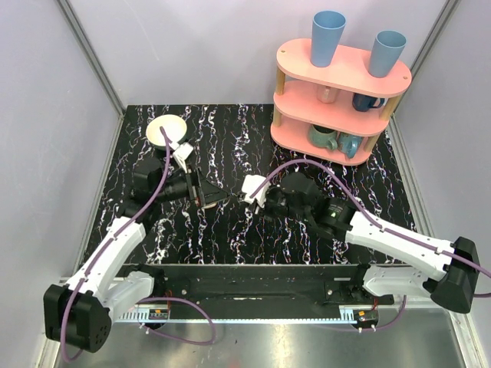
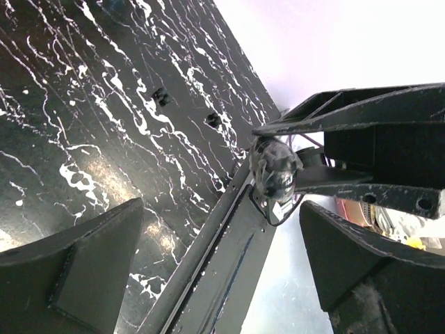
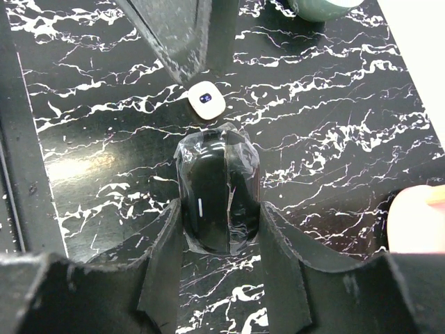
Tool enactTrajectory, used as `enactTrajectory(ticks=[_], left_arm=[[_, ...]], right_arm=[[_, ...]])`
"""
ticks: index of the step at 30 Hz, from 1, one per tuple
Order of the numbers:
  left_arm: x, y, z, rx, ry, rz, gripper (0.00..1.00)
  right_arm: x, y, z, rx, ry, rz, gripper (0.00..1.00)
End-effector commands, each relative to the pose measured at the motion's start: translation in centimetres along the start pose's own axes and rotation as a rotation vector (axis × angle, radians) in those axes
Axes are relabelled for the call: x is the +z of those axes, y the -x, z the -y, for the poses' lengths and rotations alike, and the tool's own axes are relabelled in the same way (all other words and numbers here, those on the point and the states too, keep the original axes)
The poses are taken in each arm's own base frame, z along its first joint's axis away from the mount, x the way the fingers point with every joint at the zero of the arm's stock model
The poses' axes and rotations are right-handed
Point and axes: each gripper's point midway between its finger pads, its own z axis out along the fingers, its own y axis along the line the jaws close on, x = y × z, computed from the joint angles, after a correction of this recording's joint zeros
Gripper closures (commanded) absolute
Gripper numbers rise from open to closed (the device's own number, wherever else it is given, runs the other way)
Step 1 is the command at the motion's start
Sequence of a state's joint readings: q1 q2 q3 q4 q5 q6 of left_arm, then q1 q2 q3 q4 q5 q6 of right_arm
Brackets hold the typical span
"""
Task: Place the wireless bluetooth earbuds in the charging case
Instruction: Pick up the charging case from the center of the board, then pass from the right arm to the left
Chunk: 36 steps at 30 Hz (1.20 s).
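Right end effector [image 3: 217, 212] tilted down, gripping black oval piece [image 3: 214, 177]

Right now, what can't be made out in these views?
- Earbuds: none identifiable in any view; small white piece in right wrist view too small to classify.
- Dark oval item between right gripper fingers: lower end hidden by them; identity unclear.
- Left wrist: left gripper frames table and right gripper; dark item at its tip unclear.
- Top view: where grippers meet, items too small, covered by wrists.
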<state>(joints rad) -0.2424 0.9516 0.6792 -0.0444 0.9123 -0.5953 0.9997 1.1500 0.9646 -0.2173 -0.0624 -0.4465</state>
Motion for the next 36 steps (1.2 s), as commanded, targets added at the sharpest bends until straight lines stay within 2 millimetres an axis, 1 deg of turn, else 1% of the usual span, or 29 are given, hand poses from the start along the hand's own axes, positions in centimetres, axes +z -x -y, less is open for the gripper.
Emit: enactTrajectory(ticks=[1, 4, 7, 10, 16, 17, 23, 36], left_arm=[[0.8, 2.4, 2.3, 0.065, -0.038, 0.068, 0.02], [1.7, 1.5, 2.2, 0.049, -0.041, 0.034, 0.07], [2.3, 1.0, 2.0, 0.044, -0.031, 0.022, 0.08], [2.7, 0.7, 2.4, 0.049, -0.042, 0.018, 0.09], [3.2, 0.7, 2.6, 0.047, -0.056, 0.009, 0.10], [3.2, 0.8, 2.6, 0.048, -0.058, 0.005, 0.11], [3.0, 0.6, 2.7, 0.053, -0.059, 0.008, 0.12], [2.6, 0.8, 3.9, 0.072, -0.109, 0.041, 0.12]], right_arm=[[0.6, 1.8, 0.5, -0.065, -0.043, 0.045, 0.82], [0.8, 2.1, 0.4, -0.069, -0.058, 0.050, 0.82], [1.0, 2.2, 0.2, -0.068, -0.062, 0.054, 0.82], [1.1, 2.3, 0.1, -0.065, -0.062, 0.062, 0.82], [1.4, 2.3, 0.1, -0.057, -0.069, 0.063, 0.82], [1.5, 2.1, 0.1, -0.061, -0.069, 0.058, 0.82], [1.5, 2.2, 0.2, -0.054, -0.076, 0.068, 0.83], [1.4, 2.4, 0.0, -0.014, -0.082, 0.093, 0.83]])
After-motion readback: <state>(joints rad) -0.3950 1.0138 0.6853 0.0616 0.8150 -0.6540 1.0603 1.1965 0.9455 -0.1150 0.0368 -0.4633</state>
